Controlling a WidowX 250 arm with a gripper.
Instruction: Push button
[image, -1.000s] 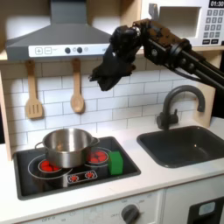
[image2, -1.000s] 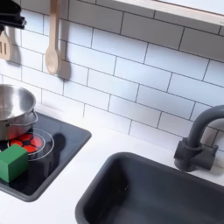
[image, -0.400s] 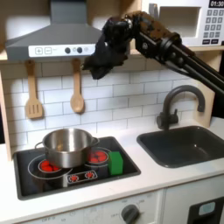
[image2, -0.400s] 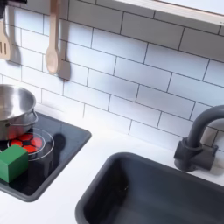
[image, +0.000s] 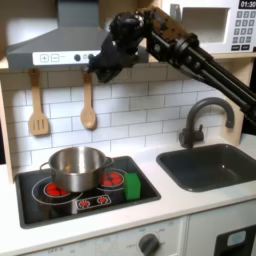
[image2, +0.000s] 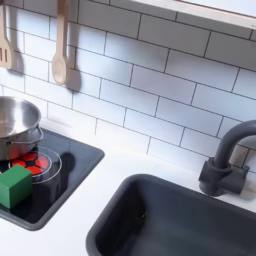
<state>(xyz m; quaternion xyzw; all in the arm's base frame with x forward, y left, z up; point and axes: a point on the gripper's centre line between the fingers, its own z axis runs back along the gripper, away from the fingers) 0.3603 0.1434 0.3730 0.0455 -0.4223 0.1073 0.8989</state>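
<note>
The claw (image: 100, 68) is up at the front edge of the range hood (image: 55, 45) in the first exterior view, its dark tip right against the row of small buttons (image: 78, 58) on the hood's face; it is too dark and blurred to tell whether its fingers are open or closed, and it carries nothing that can be seen. The black arm (image: 185, 55) stretches from the upper right of the first exterior view, sloping up and leftward past the microwave (image: 240, 25), with the wrist bent down toward the hood. Nearest on the white table (image: 190, 205) is the black stove top (image: 85, 195) with red burner rings, a green block (image: 132, 185) at its right edge just beside a steel pot (image: 77, 167). Farther right are the dark sink (image: 215, 165) and its curved tap (image: 205, 118). On the white tile wall behind hang a wooden spatula (image: 38, 105) and a wooden spoon (image: 88, 103).
</note>
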